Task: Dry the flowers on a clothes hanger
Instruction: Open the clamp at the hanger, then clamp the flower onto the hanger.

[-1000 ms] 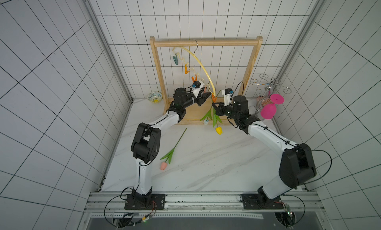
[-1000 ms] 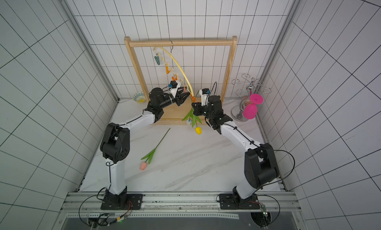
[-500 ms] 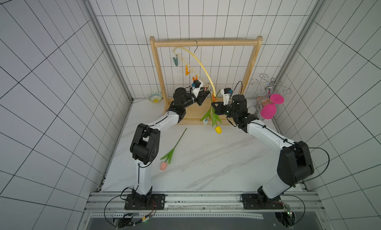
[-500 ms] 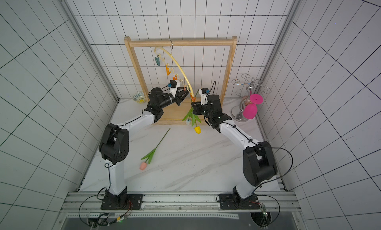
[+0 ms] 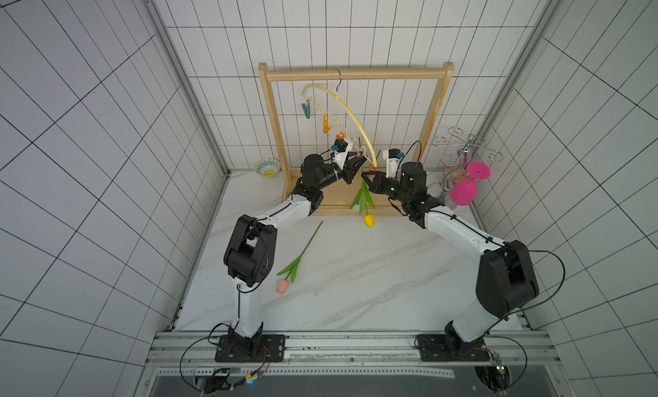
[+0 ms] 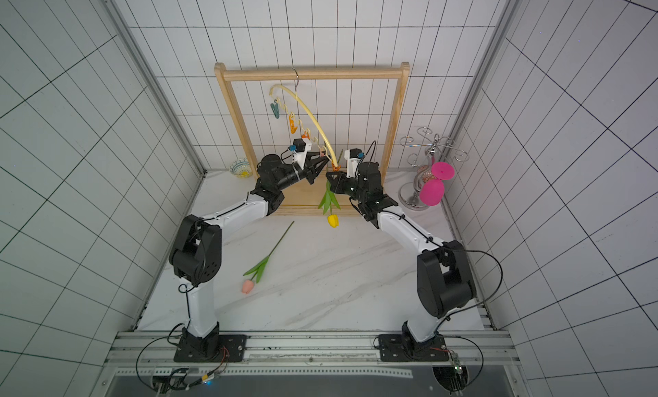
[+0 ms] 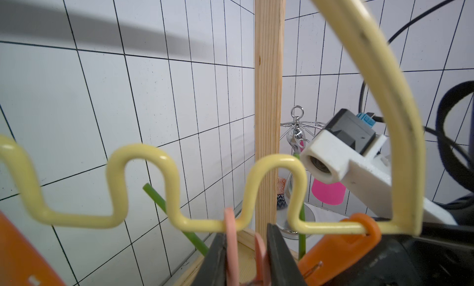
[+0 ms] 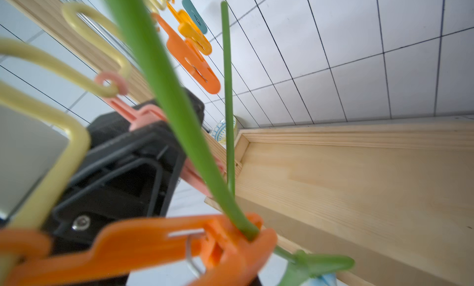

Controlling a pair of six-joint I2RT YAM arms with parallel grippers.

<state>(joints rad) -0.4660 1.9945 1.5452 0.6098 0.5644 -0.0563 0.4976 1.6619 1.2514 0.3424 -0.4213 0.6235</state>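
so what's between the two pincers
The orange clothespin at the end of the clothes hanger, clamped on a green stem; clearest in the right wrist view.

Clothes hanger (image 5: pixel 350 115) on the rack (image 5: pixel 356 73); one tulip (image 5: pixel 369 220) under it, second tulip (image 5: pixel 297 263) on the table (image 5: pixel 356 288).

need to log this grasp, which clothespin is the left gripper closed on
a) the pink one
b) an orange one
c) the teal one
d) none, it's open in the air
a: in the left wrist view the left gripper is shut on the pink clothespin, which hangs from the wavy lower bar of the clothes hanger.
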